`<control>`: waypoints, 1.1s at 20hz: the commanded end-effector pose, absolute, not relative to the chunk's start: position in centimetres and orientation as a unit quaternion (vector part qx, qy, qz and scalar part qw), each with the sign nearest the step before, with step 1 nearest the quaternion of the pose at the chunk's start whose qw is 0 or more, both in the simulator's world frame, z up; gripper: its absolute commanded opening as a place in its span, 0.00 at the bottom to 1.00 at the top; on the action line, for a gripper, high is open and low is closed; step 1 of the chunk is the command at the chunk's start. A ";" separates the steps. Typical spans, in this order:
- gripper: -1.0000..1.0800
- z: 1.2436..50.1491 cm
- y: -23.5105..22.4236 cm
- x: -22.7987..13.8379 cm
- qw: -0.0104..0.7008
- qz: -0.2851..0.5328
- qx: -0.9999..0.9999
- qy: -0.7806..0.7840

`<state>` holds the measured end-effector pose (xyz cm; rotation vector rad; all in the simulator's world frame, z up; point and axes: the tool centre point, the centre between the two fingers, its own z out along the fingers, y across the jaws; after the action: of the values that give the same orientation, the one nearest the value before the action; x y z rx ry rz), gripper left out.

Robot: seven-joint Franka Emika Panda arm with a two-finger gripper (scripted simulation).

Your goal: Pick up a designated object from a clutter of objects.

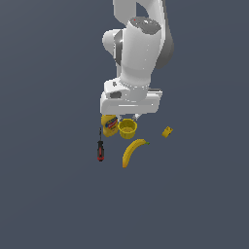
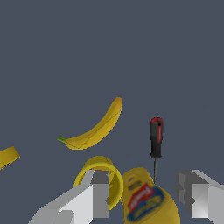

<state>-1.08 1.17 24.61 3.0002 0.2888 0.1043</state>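
Just below the white wrist, at the centre of the clutter on the dark surface (image 1: 48,194), stands the yellow cup (image 1: 128,129), upright and mouth up, touching or nearly touching the mustard bottle (image 1: 110,126) at its 9 o'clock, with the banana (image 1: 132,151) near its 6 o'clock. The gripper (image 2: 148,194) hangs open, pointing straight down; in the wrist view one finger (image 2: 99,192) overlaps the cup's rim while the bottle fills the gap. To grasp well, I judge the gripper should shift towards the cup so the bottle stays outside, then descend and pinch the cup wall. The screwdriver (image 1: 100,151) and small yellow block (image 1: 167,132) lie well apart.
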 end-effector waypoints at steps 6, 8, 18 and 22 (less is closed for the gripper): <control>0.62 20.0 1.1 -3.1 0.084 0.054 0.983 0.153; 0.62 18.9 1.3 -3.8 0.087 0.059 0.980 0.170; 0.62 13.8 2.9 -8.4 0.081 0.083 0.959 0.257; 0.62 12.2 3.8 -10.4 0.071 0.092 0.951 0.287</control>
<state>-9.59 3.45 12.78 2.8615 0.8266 0.2638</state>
